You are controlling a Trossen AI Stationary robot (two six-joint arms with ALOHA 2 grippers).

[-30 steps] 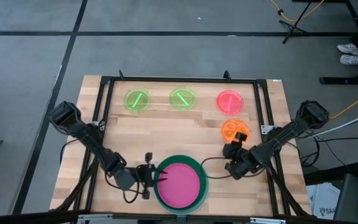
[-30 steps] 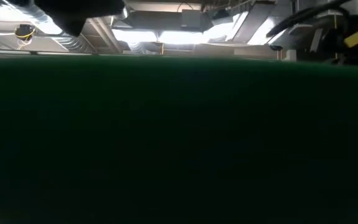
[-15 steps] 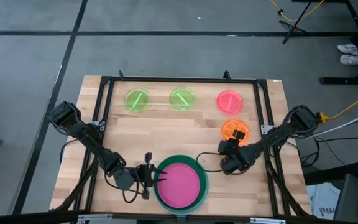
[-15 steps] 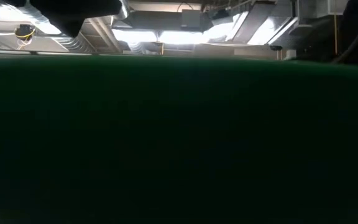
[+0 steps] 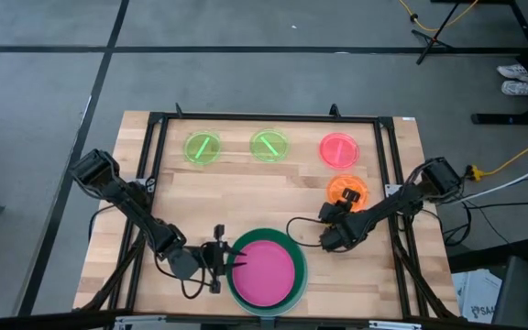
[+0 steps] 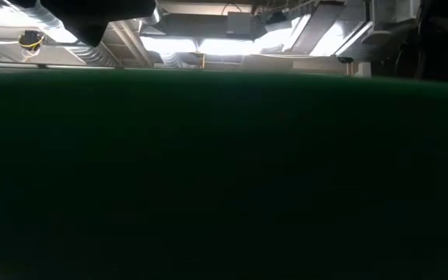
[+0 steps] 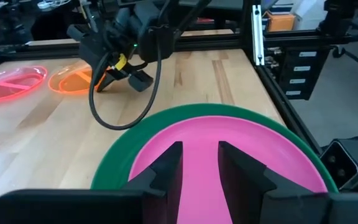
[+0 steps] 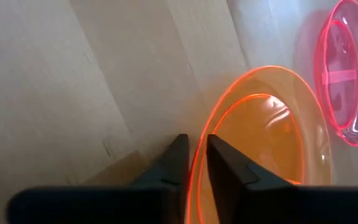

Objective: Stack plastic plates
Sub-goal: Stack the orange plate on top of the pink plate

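Note:
A magenta plate (image 5: pixel 267 269) lies inside a dark-green plate (image 5: pixel 293 247) at the table's near edge, and both show in the left wrist view (image 7: pixel 229 134). My left gripper (image 5: pixel 236 260) is open, its fingers (image 7: pixel 173 158) over the magenta plate's left part. An orange plate (image 5: pixel 347 186) lies flat at the right. My right gripper (image 5: pixel 345 205) is closing on its near rim. Two lime-green plates (image 5: pixel 202 148) (image 5: pixel 269 145) and a pink-red plate (image 5: pixel 339 148) lie along the far side. The dark-green plate's wall (image 6: pixel 224 171) fills the low view. My right gripper has the orange plate's near rim (image 8: pixel 196 163) between its two fingers, one finger inside the rim and one outside. The fingers come from the table's near side, slanting down. The plate lies flat on the table. My left gripper does not touch the magenta plate.
A black metal frame (image 5: pixel 264 117) runs around the wooden table top. Bare wood (image 5: pixel 246 197) lies between the far row of plates and the green stack. The pink-red plate (image 8: pixel 347 74) lies just beyond the orange one. Cables trail from both wrists.
My right arm's wrist has swung toward the table's left while its fingers have come down and forward to the orange plate's near rim. The orange plate has kept its place.

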